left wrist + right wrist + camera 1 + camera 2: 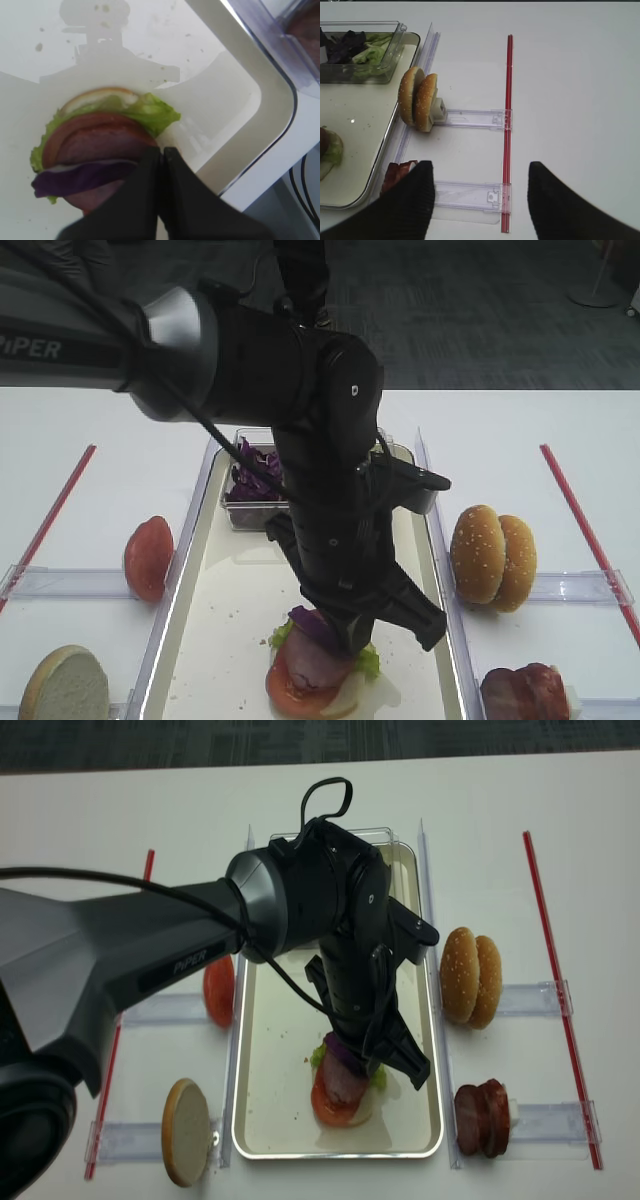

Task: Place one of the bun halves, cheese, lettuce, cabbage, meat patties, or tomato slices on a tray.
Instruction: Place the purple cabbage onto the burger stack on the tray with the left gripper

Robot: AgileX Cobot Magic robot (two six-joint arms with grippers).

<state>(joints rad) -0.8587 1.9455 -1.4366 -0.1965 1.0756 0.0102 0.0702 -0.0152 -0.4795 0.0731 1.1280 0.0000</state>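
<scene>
On the cream tray (225, 115) sits a stack: pale bun edge, green lettuce (152, 112), a red tomato slice (52, 145) and a pink meat round (100, 142). A purple cabbage shred (80, 177) lies across the meat, and its right end runs in at my left gripper (162, 148), which is shut and low over the stack. My right gripper (481, 167) hangs open and empty over the table right of the tray. Its left finger is well short of the dark meat patties (395, 175). Two seeded bun halves (417, 100) stand on edge.
A clear box (250, 485) of purple cabbage and lettuce stands at the tray's far end. On clear holders (470, 195) left of the tray are a tomato slice (148, 558) and a pale bun half (65, 685). Red strips (509, 125) mark both sides.
</scene>
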